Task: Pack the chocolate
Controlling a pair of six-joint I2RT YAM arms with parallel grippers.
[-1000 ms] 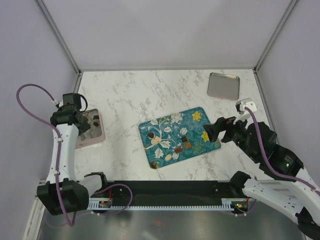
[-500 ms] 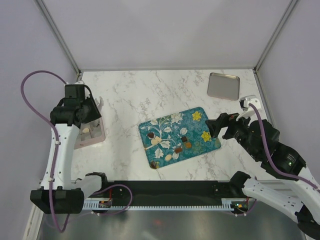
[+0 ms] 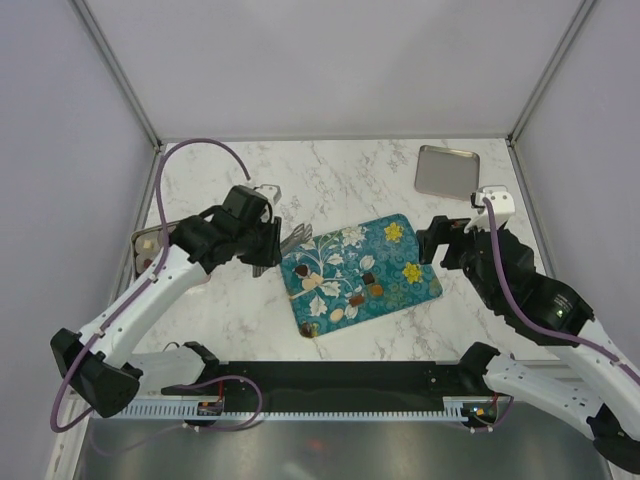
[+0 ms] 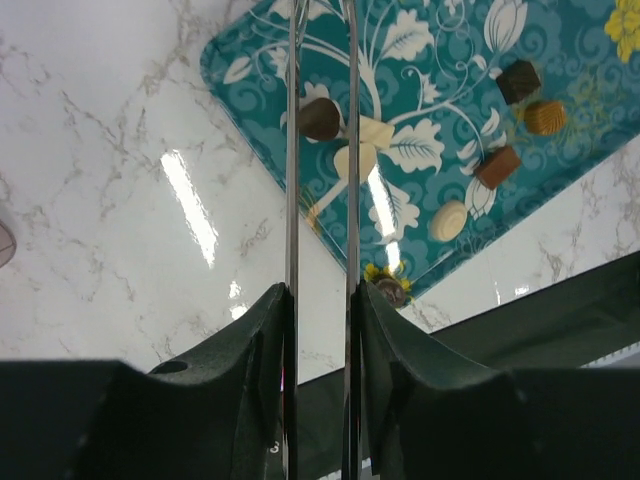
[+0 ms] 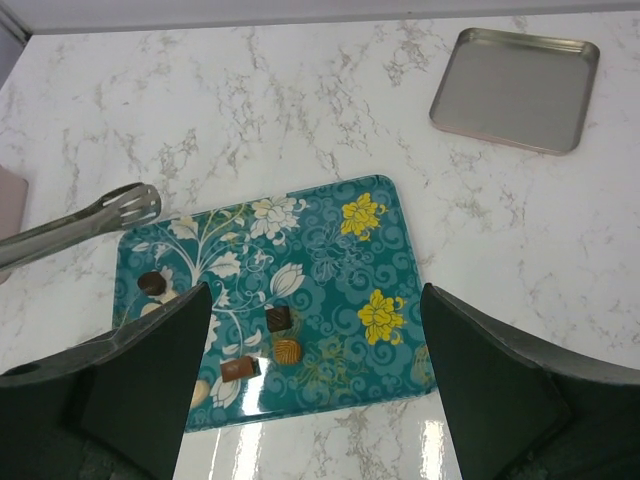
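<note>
Several chocolates lie on the teal flowered tray [image 3: 400, 262]: a dark round one [image 3: 301, 270], a dark square one [image 3: 369, 278], an orange one [image 3: 377, 290], a brown bar [image 3: 356, 299] and cream ones [image 3: 337, 314]. My left gripper [image 3: 270, 244] is shut on metal tongs [image 3: 296, 238], whose tips hang over the tray's left edge. In the left wrist view the tong blades [image 4: 350, 150] straddle the dark round chocolate [image 4: 320, 118]. My right gripper [image 3: 441, 240] is wide open and empty above the tray's right end; in its wrist view it [image 5: 315, 290] frames the dark square chocolate [image 5: 278, 318].
A pink box [image 3: 143, 240] with paper cups sits at the left table edge, mostly hidden by my left arm. A silver metal tray [image 3: 447, 171] lies at the back right and also shows in the right wrist view [image 5: 515, 88]. The black rail runs along the near edge.
My left arm swung right with the tongs, from the pink box to the teal tray's left edge. My right gripper drew back slightly and stayed open.
</note>
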